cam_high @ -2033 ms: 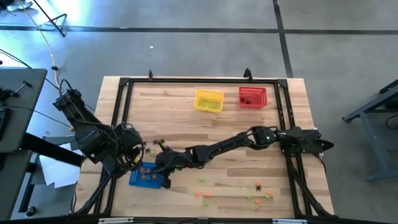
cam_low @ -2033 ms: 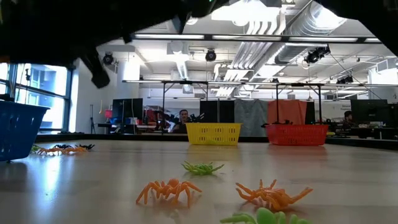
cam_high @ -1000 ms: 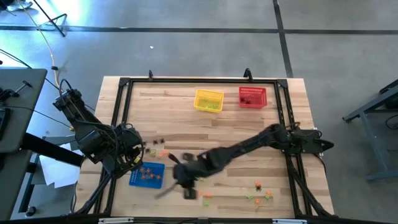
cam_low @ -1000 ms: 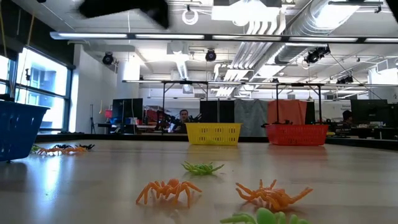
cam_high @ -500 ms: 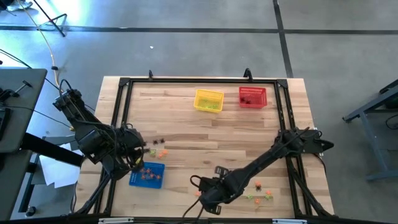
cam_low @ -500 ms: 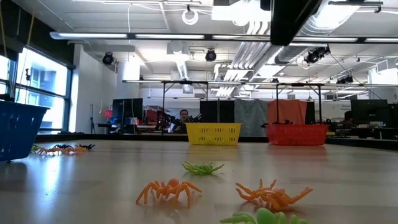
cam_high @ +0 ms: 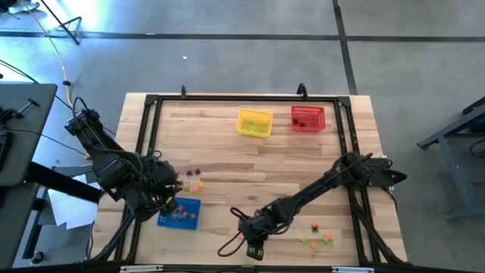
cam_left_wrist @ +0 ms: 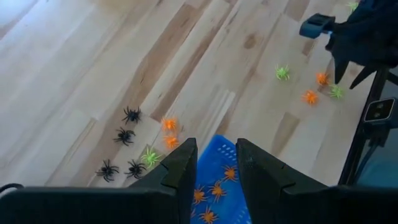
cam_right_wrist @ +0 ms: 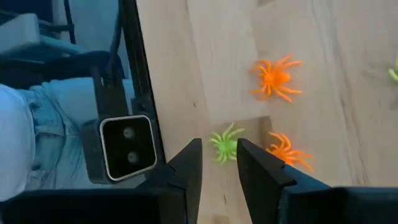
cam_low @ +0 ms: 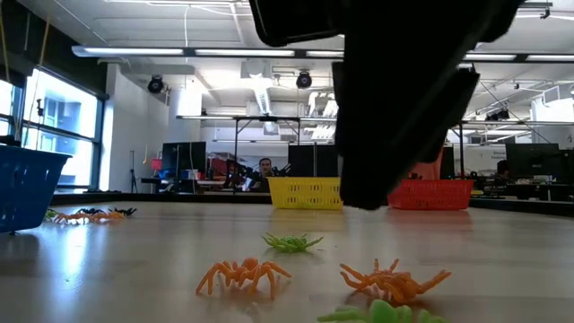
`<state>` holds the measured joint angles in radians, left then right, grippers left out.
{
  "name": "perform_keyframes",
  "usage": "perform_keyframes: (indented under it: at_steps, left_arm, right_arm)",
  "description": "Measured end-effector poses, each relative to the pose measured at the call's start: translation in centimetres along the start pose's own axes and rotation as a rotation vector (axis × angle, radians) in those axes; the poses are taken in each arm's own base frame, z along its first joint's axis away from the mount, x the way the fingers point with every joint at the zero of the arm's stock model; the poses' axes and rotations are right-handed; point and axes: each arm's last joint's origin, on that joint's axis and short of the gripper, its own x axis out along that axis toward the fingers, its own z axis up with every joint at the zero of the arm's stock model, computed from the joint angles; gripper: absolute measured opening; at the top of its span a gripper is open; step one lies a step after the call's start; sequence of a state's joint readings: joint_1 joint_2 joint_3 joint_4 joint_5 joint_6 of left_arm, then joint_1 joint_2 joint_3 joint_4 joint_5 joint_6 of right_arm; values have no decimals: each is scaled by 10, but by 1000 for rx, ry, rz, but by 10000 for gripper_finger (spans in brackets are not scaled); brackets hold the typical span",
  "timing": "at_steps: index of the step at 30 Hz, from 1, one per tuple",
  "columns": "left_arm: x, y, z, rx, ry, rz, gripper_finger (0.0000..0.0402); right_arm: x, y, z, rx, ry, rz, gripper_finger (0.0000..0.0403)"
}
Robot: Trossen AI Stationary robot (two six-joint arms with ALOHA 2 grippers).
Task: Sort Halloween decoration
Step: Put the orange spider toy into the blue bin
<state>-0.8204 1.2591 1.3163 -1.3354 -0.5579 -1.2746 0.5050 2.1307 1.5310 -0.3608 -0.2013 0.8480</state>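
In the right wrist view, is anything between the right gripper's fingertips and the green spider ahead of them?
No. In that view, nothing lies between the right gripper and the green spider, which shows between the open fingertips.

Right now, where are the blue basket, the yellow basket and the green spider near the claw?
blue basket (cam_high: 180,213), high view, its middle.
yellow basket (cam_high: 254,122), high view, its middle.
green spider (cam_right_wrist: 225,144), right wrist view, its body.

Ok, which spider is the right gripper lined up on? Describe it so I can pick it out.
Start at the table's near edge, where the right gripper hangs beside the black frame rail. Just ahead of its open fingers lies the light green spider. Its two nearest neighbours, orange spiders, lie farther from the rail; it is the only green one between the fingertips.
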Motion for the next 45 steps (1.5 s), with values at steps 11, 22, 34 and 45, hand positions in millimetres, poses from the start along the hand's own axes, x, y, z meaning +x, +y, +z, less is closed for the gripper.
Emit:
perform_keyframes:
  at_steps: [11,22,34,45]
  left_arm:
    - [4,2,6,29,-9,21,99]
    - [7,5,12,25,-12,41,99]
    - [7,5,12,25,-10,40,99]
    - [7,5,12,26,-9,40,99]
  right_arm:
    - [-1,-12,-9,-16,48,-163,96]
    - [2,-16,-10,-21,6,-187,97]
    - [14,-30,-19,52,-44,-127,108]
    - [20,-37,-25,39,-43,-107,66]
